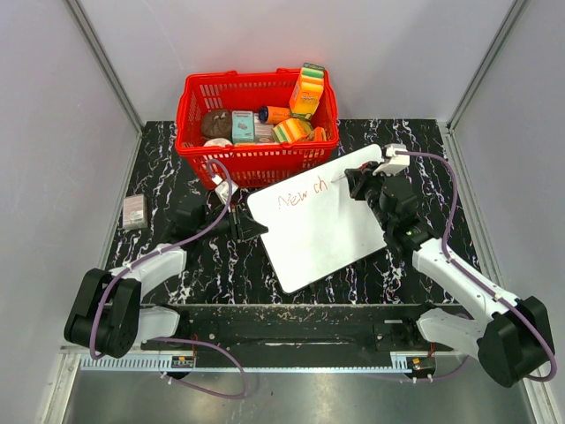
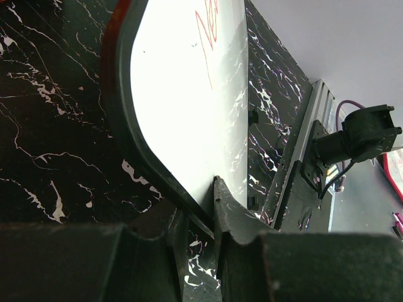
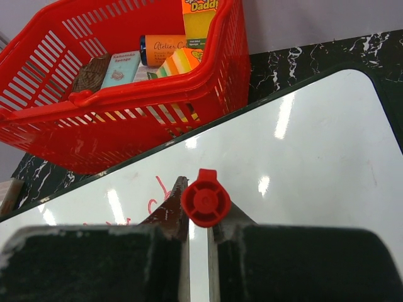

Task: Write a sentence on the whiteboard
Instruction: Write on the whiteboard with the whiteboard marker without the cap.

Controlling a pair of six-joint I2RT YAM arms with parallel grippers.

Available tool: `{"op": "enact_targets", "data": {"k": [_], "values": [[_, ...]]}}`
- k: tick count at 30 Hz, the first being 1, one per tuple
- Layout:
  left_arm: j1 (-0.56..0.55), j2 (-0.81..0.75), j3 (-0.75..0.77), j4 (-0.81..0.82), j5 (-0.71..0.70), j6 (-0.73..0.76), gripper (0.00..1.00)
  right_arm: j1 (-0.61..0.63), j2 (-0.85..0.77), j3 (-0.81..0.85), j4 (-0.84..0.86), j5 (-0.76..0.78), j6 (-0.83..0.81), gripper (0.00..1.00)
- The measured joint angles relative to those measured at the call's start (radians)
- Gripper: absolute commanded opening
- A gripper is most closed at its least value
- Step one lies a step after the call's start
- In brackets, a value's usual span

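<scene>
Top external shows me the whiteboard (image 1: 327, 225) on the worktop (image 1: 177, 256), just in front of the red basket (image 1: 256, 132); the sentence (image 1: 302, 193) reads "New ch". My left gripper (image 2: 201, 211) pinches the board's edge, and my right gripper (image 1: 351, 184) is clamped on a red marker (image 3: 205, 200).

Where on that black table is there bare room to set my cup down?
Bare: left of the red basket, behind the small grey box; the right strip beside the right arm; the front, below the whiteboard. Crowded: the middle, where the left gripper clamps the whiteboard and the right gripper holds a red marker.
</scene>
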Motion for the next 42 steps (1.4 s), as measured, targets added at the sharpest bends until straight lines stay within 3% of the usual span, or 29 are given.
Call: {"op": "enact_targets", "data": {"k": [42], "values": [[0.0, 0.006, 0.004, -0.002, 0.001, 0.0, 0.0, -0.018, 0.012, -0.014, 0.025, -0.08, 0.027, 0.0]]}}
